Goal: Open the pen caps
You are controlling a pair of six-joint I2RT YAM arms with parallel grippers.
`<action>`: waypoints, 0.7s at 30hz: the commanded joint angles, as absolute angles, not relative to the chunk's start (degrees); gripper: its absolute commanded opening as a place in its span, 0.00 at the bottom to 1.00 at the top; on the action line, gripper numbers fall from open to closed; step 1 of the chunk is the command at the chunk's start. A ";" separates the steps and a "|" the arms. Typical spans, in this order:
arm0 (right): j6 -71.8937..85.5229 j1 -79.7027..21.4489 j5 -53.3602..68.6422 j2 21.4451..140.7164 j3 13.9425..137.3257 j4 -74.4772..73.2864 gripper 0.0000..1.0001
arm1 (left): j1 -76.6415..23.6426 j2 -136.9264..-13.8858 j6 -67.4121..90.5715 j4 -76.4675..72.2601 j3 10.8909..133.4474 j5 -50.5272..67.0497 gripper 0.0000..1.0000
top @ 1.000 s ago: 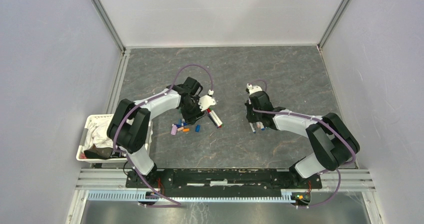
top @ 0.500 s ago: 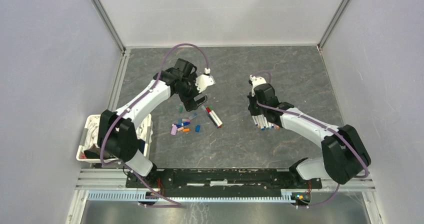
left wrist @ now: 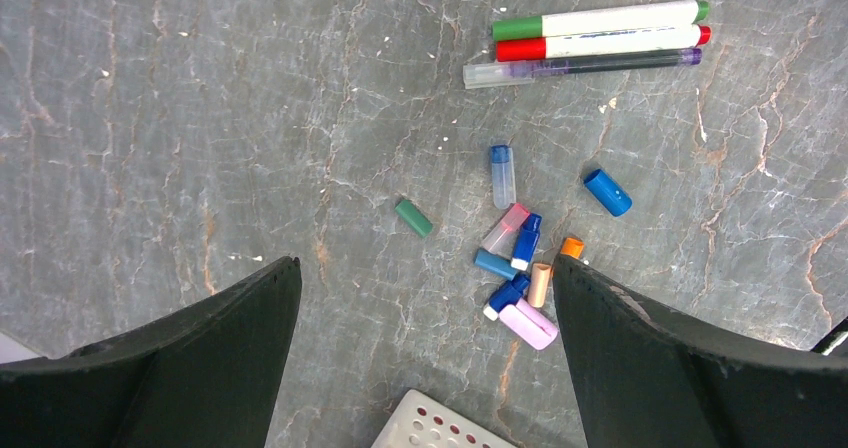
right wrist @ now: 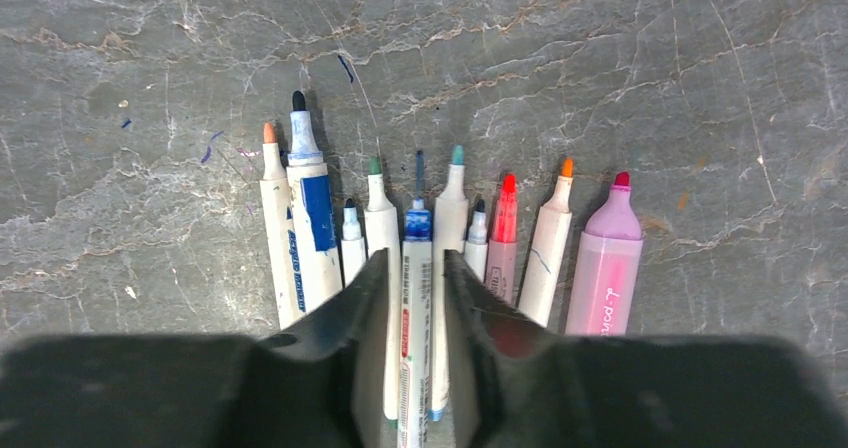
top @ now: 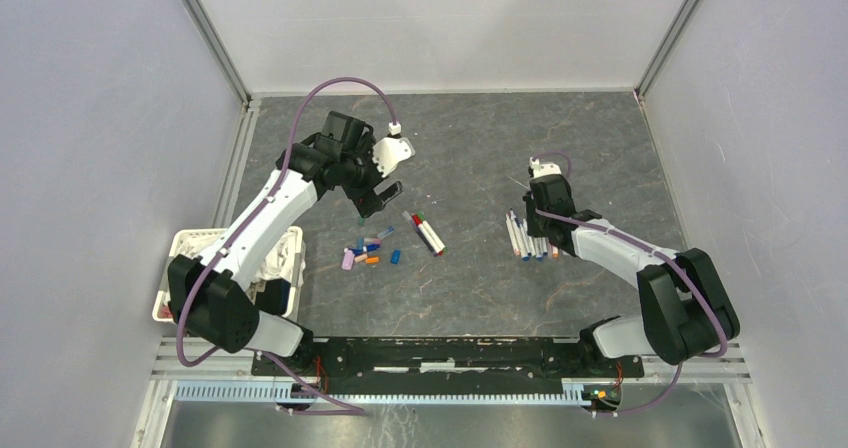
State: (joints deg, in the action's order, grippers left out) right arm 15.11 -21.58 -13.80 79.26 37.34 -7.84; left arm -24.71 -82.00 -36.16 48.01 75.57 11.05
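Loose pen caps [left wrist: 520, 258] in blue, lilac, orange and green lie heaped on the grey table, also seen in the top view as the cap pile [top: 368, 253]. Three capped pens [left wrist: 590, 33] lie side by side beyond them. My left gripper [left wrist: 425, 263] hovers above the pile, wide open and holding nothing. Several uncapped pens [right wrist: 450, 228] lie in a row on the right. My right gripper [right wrist: 416, 258] sits low over that row, its jaws slightly apart, wider than the thin blue-tipped pen [right wrist: 417, 268] lying between them.
A white perforated basket [top: 190, 268] stands at the table's left edge; its corner [left wrist: 440, 423] shows under the left wrist. Grey walls close in the table on three sides. The three capped pens [top: 425, 230] lie between the two arms.
My left gripper has risen and pulled back from the capped pens, opening wide. My right gripper has shifted right over the row of pens, and its jaws have parted from shut.
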 commanded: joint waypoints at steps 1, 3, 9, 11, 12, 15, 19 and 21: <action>16.26 -21.42 -14.77 78.16 38.47 -6.45 0.37 | -24.48 -81.21 -32.03 49.54 76.32 10.37 1.00; 16.66 -21.47 -15.36 77.35 39.37 -7.53 0.40 | -24.43 -81.08 -31.43 49.53 77.01 10.48 1.00; 17.88 -23.56 -15.14 73.32 42.25 -7.78 0.42 | -24.46 -80.16 -28.31 49.52 80.59 8.33 1.00; 17.98 -26.58 -13.86 73.77 44.24 -7.53 0.42 | -24.39 -79.31 -26.75 48.85 81.31 6.23 1.00; 17.63 -28.29 -12.86 74.52 45.19 -7.03 0.42 | -24.33 -78.72 -26.12 48.37 81.38 5.35 1.00; 16.52 -33.21 -6.83 78.64 48.24 -4.64 0.41 | -24.11 -76.32 -25.65 46.39 80.44 3.25 1.00; 13.24 -39.00 -3.33 87.54 54.32 -4.64 0.36 | -24.07 -74.03 -27.59 45.85 78.97 2.40 1.00; 12.16 -41.31 -2.61 91.85 57.53 -5.20 0.35 | -23.92 -73.63 -27.83 45.86 78.14 1.73 1.00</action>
State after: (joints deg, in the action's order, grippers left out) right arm 15.16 -37.80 -6.57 85.27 52.38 -6.00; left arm -24.36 -75.77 -29.58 47.92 78.89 4.03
